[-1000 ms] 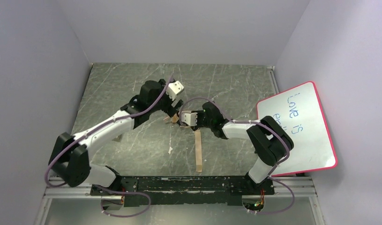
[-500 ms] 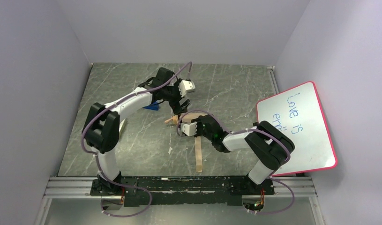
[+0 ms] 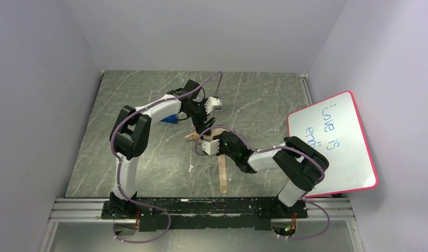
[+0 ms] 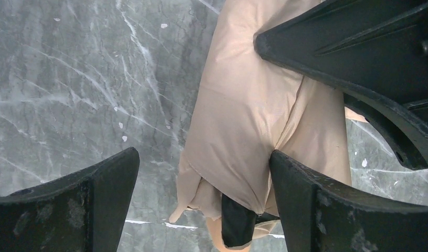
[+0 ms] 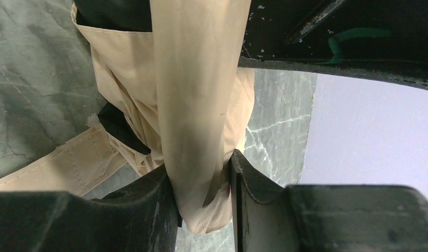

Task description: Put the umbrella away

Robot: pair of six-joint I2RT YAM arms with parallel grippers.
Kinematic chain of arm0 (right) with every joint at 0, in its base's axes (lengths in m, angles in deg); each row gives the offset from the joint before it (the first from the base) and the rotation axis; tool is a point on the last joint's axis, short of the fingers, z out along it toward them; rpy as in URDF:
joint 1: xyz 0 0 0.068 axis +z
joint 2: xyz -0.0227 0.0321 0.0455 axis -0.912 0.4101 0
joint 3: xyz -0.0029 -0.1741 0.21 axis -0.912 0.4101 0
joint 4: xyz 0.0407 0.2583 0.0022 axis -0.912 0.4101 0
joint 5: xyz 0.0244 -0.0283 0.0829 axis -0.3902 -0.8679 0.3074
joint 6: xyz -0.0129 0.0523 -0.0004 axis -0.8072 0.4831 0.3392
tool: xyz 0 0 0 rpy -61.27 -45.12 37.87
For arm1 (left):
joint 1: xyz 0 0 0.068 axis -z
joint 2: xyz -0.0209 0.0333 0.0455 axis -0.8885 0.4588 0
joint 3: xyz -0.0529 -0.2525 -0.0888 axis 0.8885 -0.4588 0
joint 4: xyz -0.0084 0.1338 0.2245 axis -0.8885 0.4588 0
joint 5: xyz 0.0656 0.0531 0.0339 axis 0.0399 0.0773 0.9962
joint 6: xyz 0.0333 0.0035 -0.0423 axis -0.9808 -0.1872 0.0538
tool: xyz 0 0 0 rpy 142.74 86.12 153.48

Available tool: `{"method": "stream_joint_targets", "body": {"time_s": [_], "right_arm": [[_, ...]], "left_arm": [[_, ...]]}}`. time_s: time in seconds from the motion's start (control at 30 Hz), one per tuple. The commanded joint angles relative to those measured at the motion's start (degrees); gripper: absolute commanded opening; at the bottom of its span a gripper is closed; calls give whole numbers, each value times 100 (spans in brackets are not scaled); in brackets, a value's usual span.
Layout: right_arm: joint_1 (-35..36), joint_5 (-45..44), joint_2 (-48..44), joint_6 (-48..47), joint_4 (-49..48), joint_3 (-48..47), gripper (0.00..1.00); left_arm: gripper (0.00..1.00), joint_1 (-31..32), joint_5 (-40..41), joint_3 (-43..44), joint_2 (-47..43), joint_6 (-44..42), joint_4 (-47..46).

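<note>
The umbrella (image 4: 248, 115) lies folded on the table, cream-beige fabric with black lining showing at its end. In the top view only its tan handle (image 3: 190, 136), part of its canopy and its long beige strap (image 3: 222, 173) show; the arms hide the remainder. My left gripper (image 4: 204, 178) is open and straddles the canopy's end, with the fabric against its right finger (image 4: 327, 210). It also shows in the top view (image 3: 199, 122). My right gripper (image 5: 201, 178) is shut on a fold of the umbrella fabric (image 5: 196, 105). It sits just in front of the left gripper in the top view (image 3: 202, 146).
A small blue object (image 3: 172, 118) lies beside the left arm. A pink-framed whiteboard (image 3: 332, 144) with writing leans at the right edge. The grey marble table (image 3: 138, 157) is walled in at the left, back and right.
The left arm has folded up and its gripper has come down over the umbrella. The right gripper has drawn slightly toward the near edge, still on the fabric.
</note>
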Motion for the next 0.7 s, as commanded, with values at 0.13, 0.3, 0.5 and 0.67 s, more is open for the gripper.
{"method": "stream_joint_targets", "body": {"time_s": [0.13, 0.3, 0.5, 0.67], "right_arm": [[144, 18, 309, 196, 888, 217, 35], [196, 29, 278, 258, 754, 195, 35], [236, 40, 196, 292, 701, 201, 35], [254, 40, 138, 340, 627, 294, 35]], "left_arm": [[96, -15, -102, -304, 103, -145, 339], [93, 59, 164, -347, 303, -85, 458], [92, 225, 172, -384, 487, -123, 585], [95, 434, 117, -369, 630, -245, 792]]}}
